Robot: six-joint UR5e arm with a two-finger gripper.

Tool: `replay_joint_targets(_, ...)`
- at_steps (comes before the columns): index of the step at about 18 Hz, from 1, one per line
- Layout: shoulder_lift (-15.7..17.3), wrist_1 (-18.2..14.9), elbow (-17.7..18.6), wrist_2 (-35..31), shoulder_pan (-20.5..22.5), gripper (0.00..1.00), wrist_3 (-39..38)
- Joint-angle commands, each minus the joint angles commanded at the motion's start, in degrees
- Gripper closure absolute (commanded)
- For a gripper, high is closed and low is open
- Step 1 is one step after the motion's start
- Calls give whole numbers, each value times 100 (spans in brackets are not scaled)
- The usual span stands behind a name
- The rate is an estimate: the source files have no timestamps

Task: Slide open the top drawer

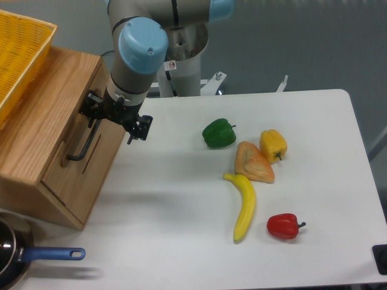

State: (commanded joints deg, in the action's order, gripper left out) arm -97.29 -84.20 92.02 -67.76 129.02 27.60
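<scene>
- Right by the jaws, the top drawer (91, 158) is seen, barely pulled out.
- Its stiff black handle (84, 144) should be gripped.
- The gripper (115, 115) is wide open; it holds nothing.

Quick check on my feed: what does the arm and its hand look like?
The arm is grey metal tubing with light-blue round joint caps. A small red-and-white round sticker sits on the pale base column. The hand is black, compact and blocky.
</scene>
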Motion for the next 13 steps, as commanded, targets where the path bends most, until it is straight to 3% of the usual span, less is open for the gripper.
replay_joint_targets(13,-79,61,-9,-18,-62,0,17)
